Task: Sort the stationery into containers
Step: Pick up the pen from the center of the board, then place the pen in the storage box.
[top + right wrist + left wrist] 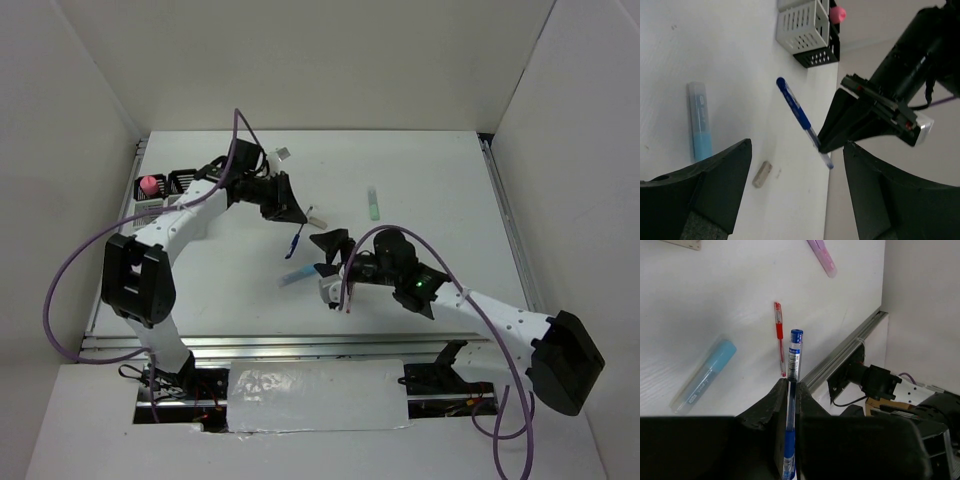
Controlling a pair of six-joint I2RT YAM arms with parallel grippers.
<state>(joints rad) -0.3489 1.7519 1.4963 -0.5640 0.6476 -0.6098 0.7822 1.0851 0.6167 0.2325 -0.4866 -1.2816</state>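
- the thin blue pen (794, 352) is pinched partway along between the fingers of the left gripper (789, 386), clamped tight on the barrel, and both ends poke out past the fingertips over the middle of the table (420, 170)
- can't tell whether either end of the pen touches the surface
- just past the pen's far end, from the left wrist view, the red pen (779, 337) lies flat on the table
- the light-blue marker (699, 127) lies flat near it, off to one side, with the little beige eraser (762, 174) close by
- the lilac marker (822, 257) sits further out, apart from those
- the pale-green marker (373, 203) is on its own, just right of the middle of the table
- the right gripper (335, 255) is close to the left one, jaws spread wide with nothing in them, facing the pen and the light-blue marker
- the containers (175, 183) are clustered at the far left edge: a white slotted bin (802, 25) touching a black mesh bin (820, 56), with something pink (837, 14) sticking up from one of them
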